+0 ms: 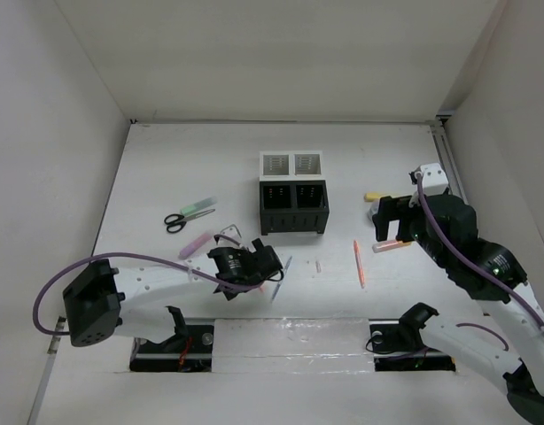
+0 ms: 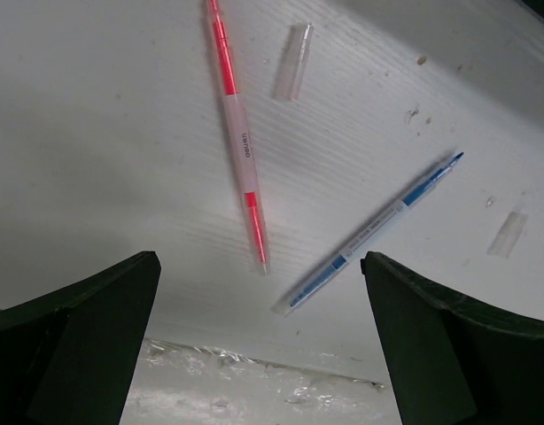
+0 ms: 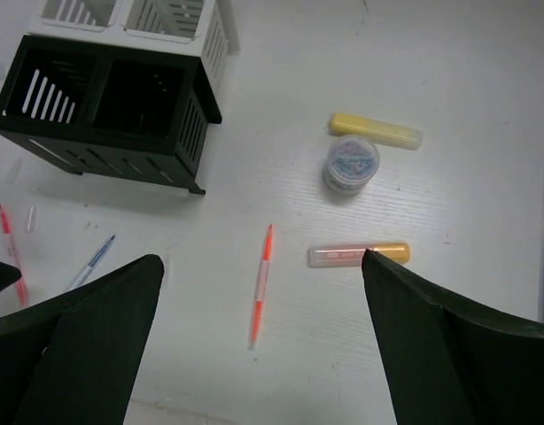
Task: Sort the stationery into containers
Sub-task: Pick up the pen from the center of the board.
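Bins (image 1: pixel 294 223) stand as one block of four on the white tabletop (image 1: pixel 166 168), the black slotted pair (image 3: pixel 121 159) in front touching the white pair (image 1: pixel 291 165) behind.

The left tool (image 2: pixel 259 262) hangs with its jaws spread wide and nothing between them. Below it a red-orange pen (image 2: pixel 237 133) and a blue pen (image 2: pixel 369 232) lie apart in a V. The red-orange pen's pale band carries small dark print, too blurred to read surely, and the faint print on the blue barrel is just as illegible. A clear cap (image 2: pixel 292 73) lies just beside the red-orange pen.

The right tool (image 3: pixel 260 258) is likewise wide and empty. Under it are a second red-orange pen (image 3: pixel 261 285), an orange-ended marker (image 3: pixel 359 255), a yellow marker (image 3: pixel 376 129) and a round tub (image 3: pixel 351 163) whose lid pattern cannot be read.

Scissors (image 1: pixel 175 220), a green marker (image 1: pixel 198 208) and a pink marker (image 1: pixel 196 243) lie left of the bins.
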{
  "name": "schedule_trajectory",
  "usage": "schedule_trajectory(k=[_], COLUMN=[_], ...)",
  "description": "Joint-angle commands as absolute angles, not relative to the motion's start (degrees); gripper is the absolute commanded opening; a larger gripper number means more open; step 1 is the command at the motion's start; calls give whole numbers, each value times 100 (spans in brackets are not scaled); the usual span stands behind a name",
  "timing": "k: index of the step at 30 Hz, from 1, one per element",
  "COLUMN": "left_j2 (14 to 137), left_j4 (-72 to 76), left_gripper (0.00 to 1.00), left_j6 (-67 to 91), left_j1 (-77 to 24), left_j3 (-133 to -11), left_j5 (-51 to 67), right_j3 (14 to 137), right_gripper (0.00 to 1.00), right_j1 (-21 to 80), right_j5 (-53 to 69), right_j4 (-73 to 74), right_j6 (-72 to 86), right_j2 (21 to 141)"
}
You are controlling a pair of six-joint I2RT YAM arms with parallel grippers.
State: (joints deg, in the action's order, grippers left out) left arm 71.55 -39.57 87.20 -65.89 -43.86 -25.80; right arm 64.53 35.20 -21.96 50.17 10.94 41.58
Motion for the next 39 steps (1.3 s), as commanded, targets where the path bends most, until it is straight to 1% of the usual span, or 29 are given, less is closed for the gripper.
schedule_trajectory(k=[1, 2, 4, 6, 11, 12, 14, 17, 20, 21, 22, 28, 31, 32, 33, 37, 39], left_j2=[7382, 7435, 7523, 7594, 7953, 8015, 8129, 8218, 8340, 8341, 8402, 8806, 9061, 9114, 9184, 9237, 9237], left_j4=[-4104, -4104, -4166, -4228, -4403, -4403, -4403, -4245, -4018, -4017, -3947, -4104, -4236, -4236, -4236, -4175, -4175], left_gripper=[97, 97, 93, 92, 90, 85, 84, 78, 77, 73, 72, 71, 68, 65, 58, 55, 51], left_j6=[9413, 9413, 9571, 9624, 9844, 9844, 9844, 9765, 9712, 9712, 9712, 9843, 9844, 9844, 9844, 9844, 9844], left_j1=[-6609, -6609, -6609, -6609, -6557, -6478, -6373, -6372, -6372, -6372, -6372, -6372, -6372, -6372, -6372, -6372, -6372], left_j3=[-4351, -4351, -4351, -4351, -4351, -4351, -4351, -4351, -4289, -4289, -4289, -4359, -4517, -4518, -4570, -4570, -4518], left_j5=[-3050, -3119, -3173, -3286, -3515, -3516, -3516, -3516, -3463, -3411, -3410, -3305, -3305, -3244, -3243, -3112, -3111], right_j3=[6434, 6434, 6381, 6381, 6328, 6328, 6328, 6328, 6328, 6328, 6328, 6328, 6328, 6328, 6328, 6328, 6328], right_gripper=[100, 100, 100, 100, 100, 100, 100, 100, 100, 100, 100, 100, 100, 100, 100, 100, 100], right_j1=[3480, 3480, 3480, 3480, 3480, 3480, 3480, 3480, 3480, 3480, 3480, 3480, 3480, 3480, 3480, 3480, 3480], right_j5=[-1969, -1969, -1916, -1854, -1740, -1740, -1688, -1626, -1626, -1626, -1626, -1573, -1521, -1521, -1521, -1521, -1521], right_j4=[4623, 4571, 4570, 4518, 4465, 4465, 4412, 4412, 4412, 4412, 4412, 4412, 4412, 4412, 4412, 4412, 4412], right_j6=[1046, 1046, 1046, 1046, 1046, 994, 993, 993, 993, 993, 993, 993, 993, 993, 993, 1045, 1046], right_j2=[4017, 4017, 4017, 3955, 3902, 3902, 3902, 3850, 3797, 3797, 3745, 3691, 3630, 3630, 3569, 3463, 3463])
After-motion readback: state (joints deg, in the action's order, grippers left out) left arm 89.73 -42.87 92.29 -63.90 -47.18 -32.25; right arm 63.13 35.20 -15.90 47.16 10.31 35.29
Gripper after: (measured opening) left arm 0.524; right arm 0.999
